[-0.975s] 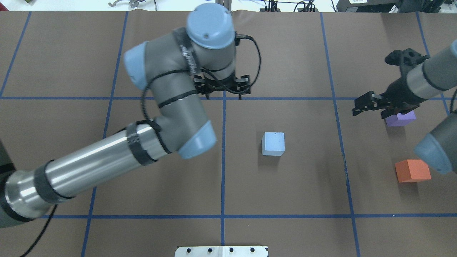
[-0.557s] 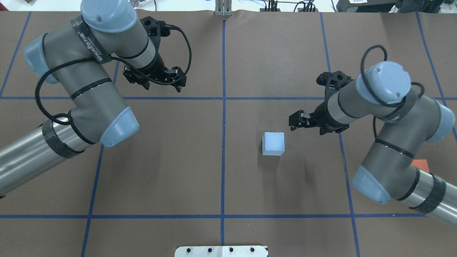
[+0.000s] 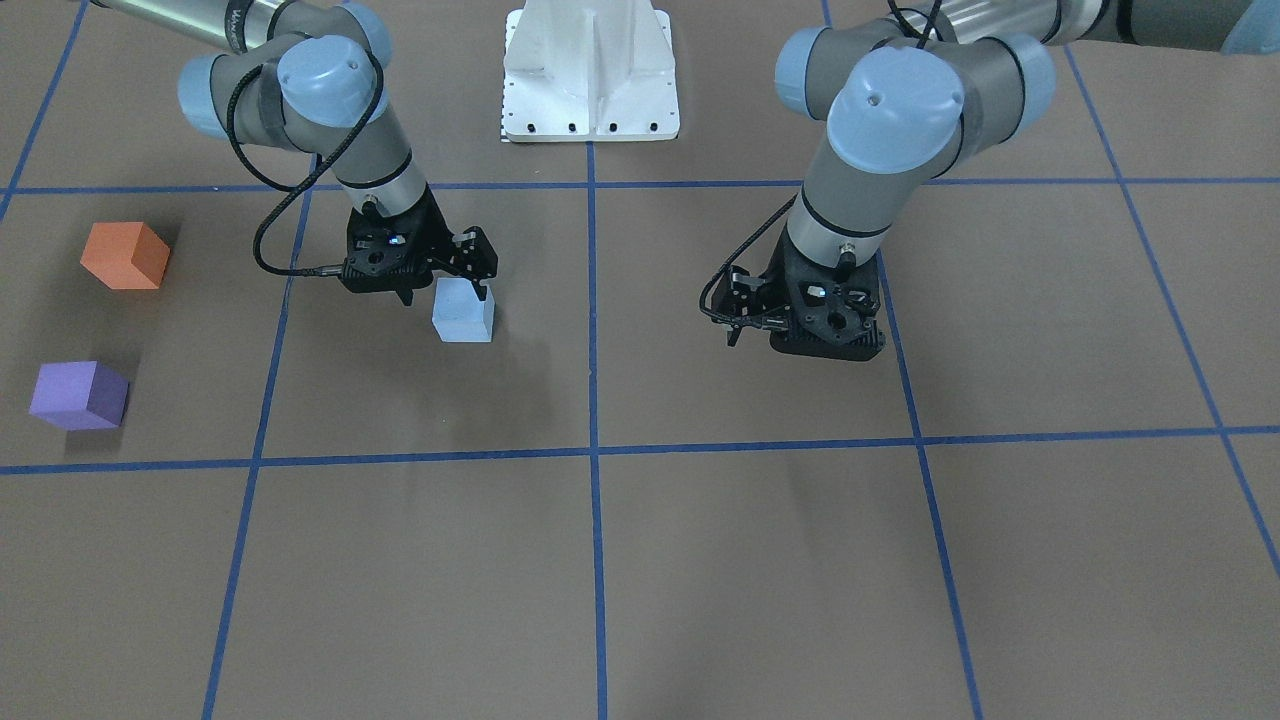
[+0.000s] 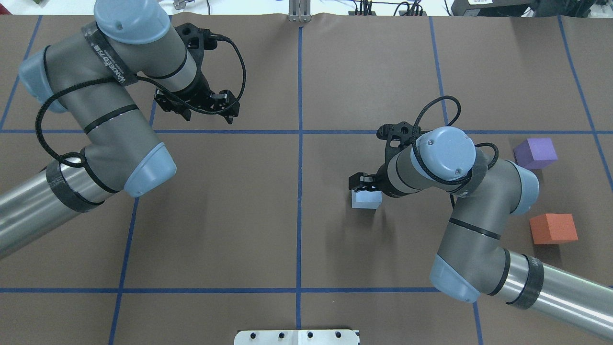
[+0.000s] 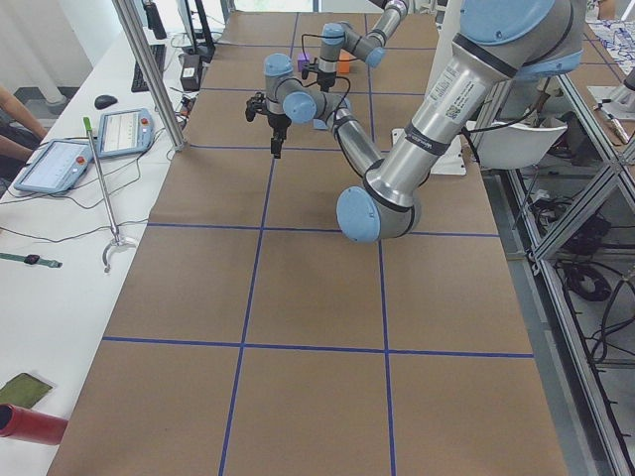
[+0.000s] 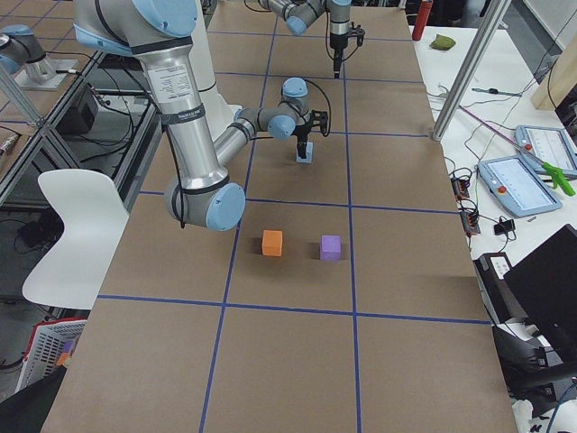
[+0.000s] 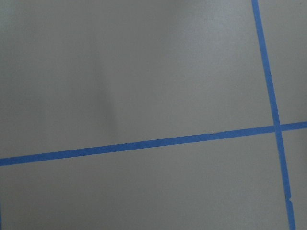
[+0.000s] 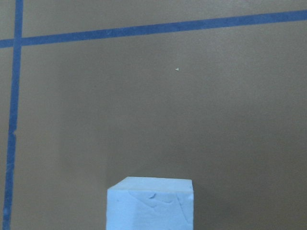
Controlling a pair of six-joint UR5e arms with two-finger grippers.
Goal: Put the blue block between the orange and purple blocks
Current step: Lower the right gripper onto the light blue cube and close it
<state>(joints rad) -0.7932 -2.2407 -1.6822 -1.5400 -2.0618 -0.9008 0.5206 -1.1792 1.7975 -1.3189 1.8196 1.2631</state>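
The light blue block [image 4: 366,200] sits right of the table's centre line; it also shows in the front view [image 3: 463,314] and low in the right wrist view [image 8: 151,203]. My right gripper [image 4: 366,187] is open directly over it, one finger on each side of its top in the front view [image 3: 446,293]; I cannot tell whether they touch. The purple block [image 4: 535,152] and orange block [image 4: 553,228] stand apart at the right, with a gap between them. My left gripper [image 4: 208,116] is open and empty over the far left of the table.
Blue tape lines divide the brown table [image 4: 297,239] into squares. The robot's white base plate [image 4: 297,337] is at the near edge. My right forearm [image 4: 479,230] lies between the blue block and the other two blocks.
My right gripper swung from over the purple block leftward and now sits over the blue block. My left arm moved from the centre to the far left. The blocks have not moved.
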